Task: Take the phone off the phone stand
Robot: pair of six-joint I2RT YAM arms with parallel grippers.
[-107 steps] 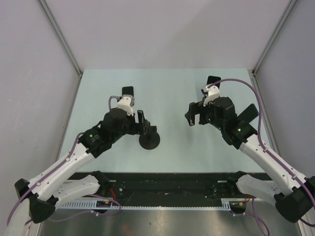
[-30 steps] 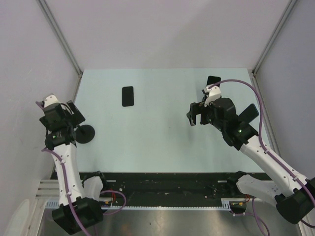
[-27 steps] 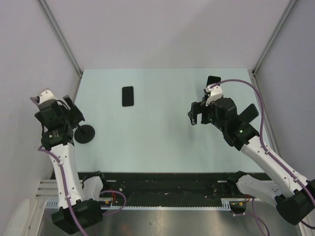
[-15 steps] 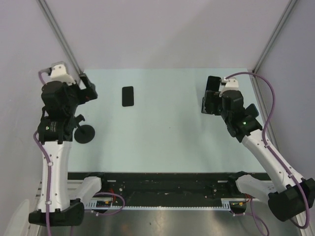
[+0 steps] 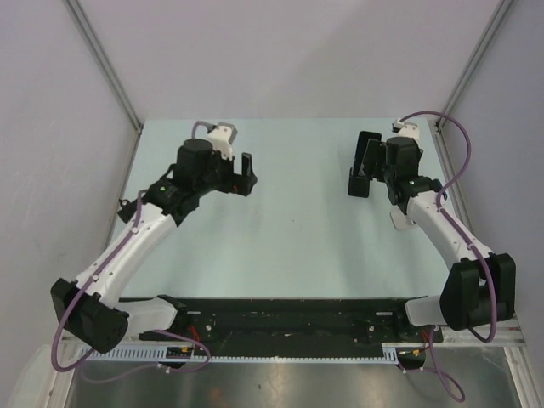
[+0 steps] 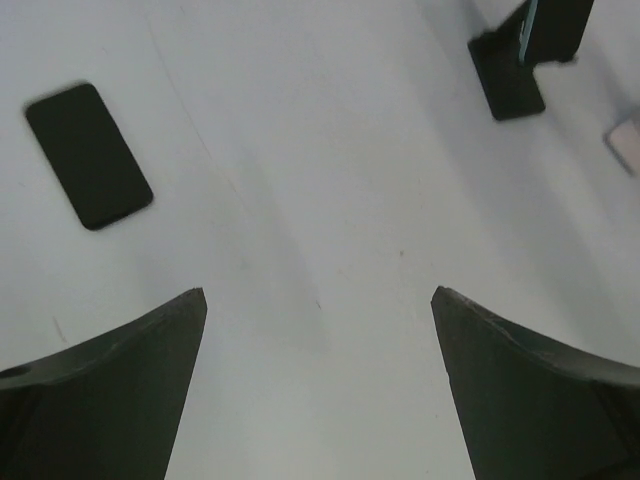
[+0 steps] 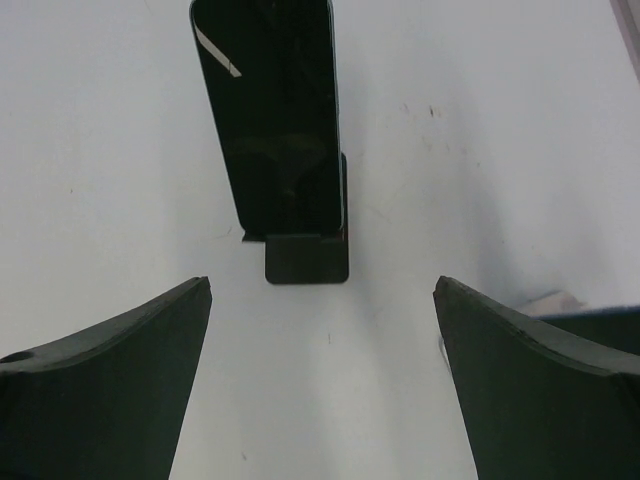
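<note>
A black phone (image 7: pixel 275 130) stands upright in a black phone stand (image 7: pixel 306 258) on the pale table. In the top view the phone and stand (image 5: pixel 368 146) are at the back right. My right gripper (image 7: pixel 322 283) is open and empty, with the stand just ahead of it and centred between its fingers; in the top view it (image 5: pixel 361 172) sits right beside the stand. My left gripper (image 6: pixel 318 295) is open and empty above bare table near the middle (image 5: pixel 246 176). The stand also shows far off in the left wrist view (image 6: pixel 505 85).
A second black phone (image 6: pixel 88 155) lies flat on the table, ahead and to the left of my left gripper; my left arm hides it in the top view. Grey walls close the table at the back and on both sides.
My left arm has swung from the left edge towards the table's middle, covering the flat phone. My right arm has shifted towards the back, its gripper staying by the stand.
</note>
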